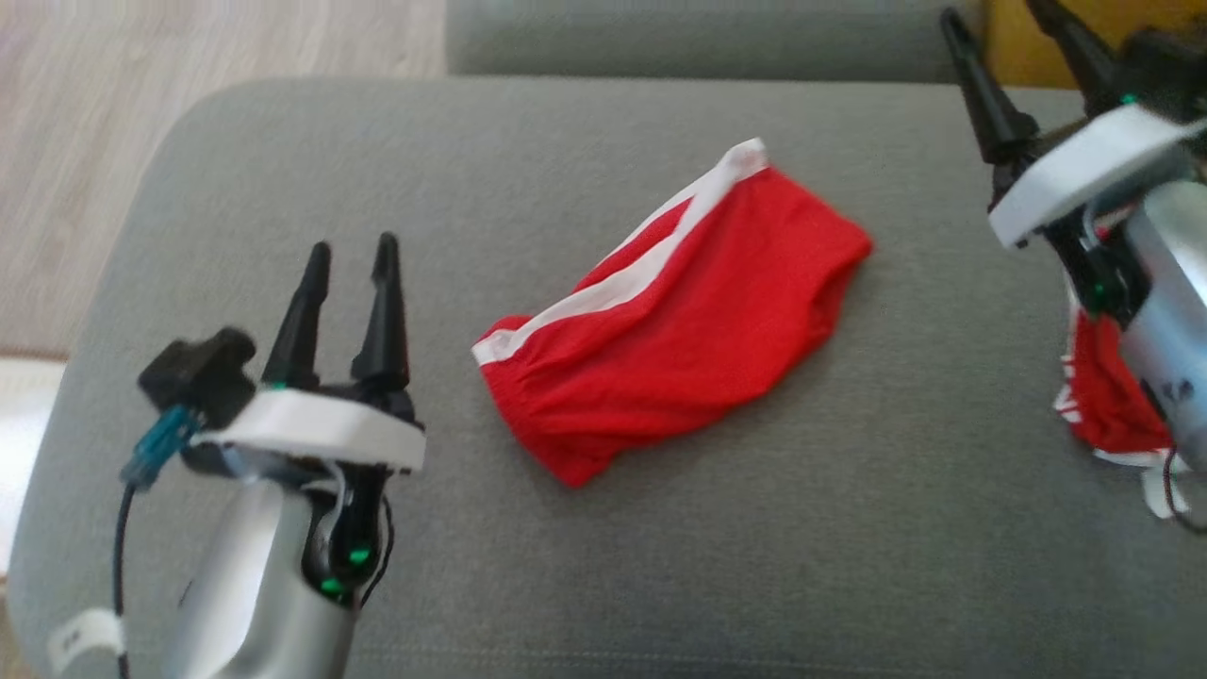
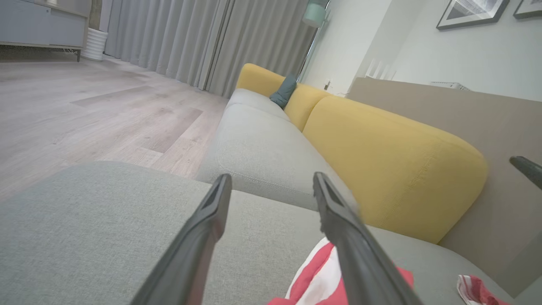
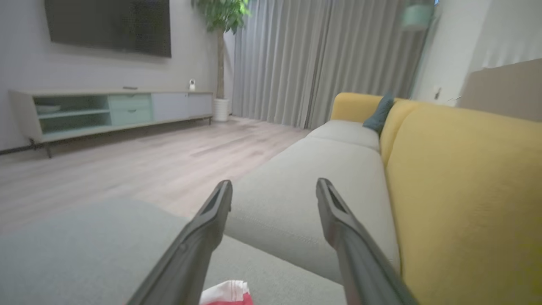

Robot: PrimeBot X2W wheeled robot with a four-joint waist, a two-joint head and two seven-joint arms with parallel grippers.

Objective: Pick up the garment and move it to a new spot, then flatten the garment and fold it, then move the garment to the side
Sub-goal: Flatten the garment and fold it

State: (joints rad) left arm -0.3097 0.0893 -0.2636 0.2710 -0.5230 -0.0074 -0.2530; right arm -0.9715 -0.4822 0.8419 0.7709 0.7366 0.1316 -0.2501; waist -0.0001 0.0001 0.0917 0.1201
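The garment (image 1: 660, 321), red with a white band, lies crumpled at the middle of the grey sofa cushion (image 1: 566, 141). My left gripper (image 1: 354, 247) stands open and empty to its left, a short gap away. In the left wrist view that gripper (image 2: 272, 178) hovers above the cushion, and the garment (image 2: 315, 275) lies low by the right finger, partly hidden behind it. My right gripper (image 1: 995, 14) is open and empty at the back right, raised beyond the garment. The right wrist view has that gripper (image 3: 274, 184) open over the seat.
A second red-and-white cloth (image 1: 1103, 396) lies under my right arm at the cushion's right side, also seen as cloth (image 2: 474, 290). Yellow backrest (image 2: 394, 169) runs along the right. Wooden floor (image 1: 94, 141) lies beyond the cushion's left edge. A red-and-white cloth bit (image 3: 228, 294) sits below the right fingers.
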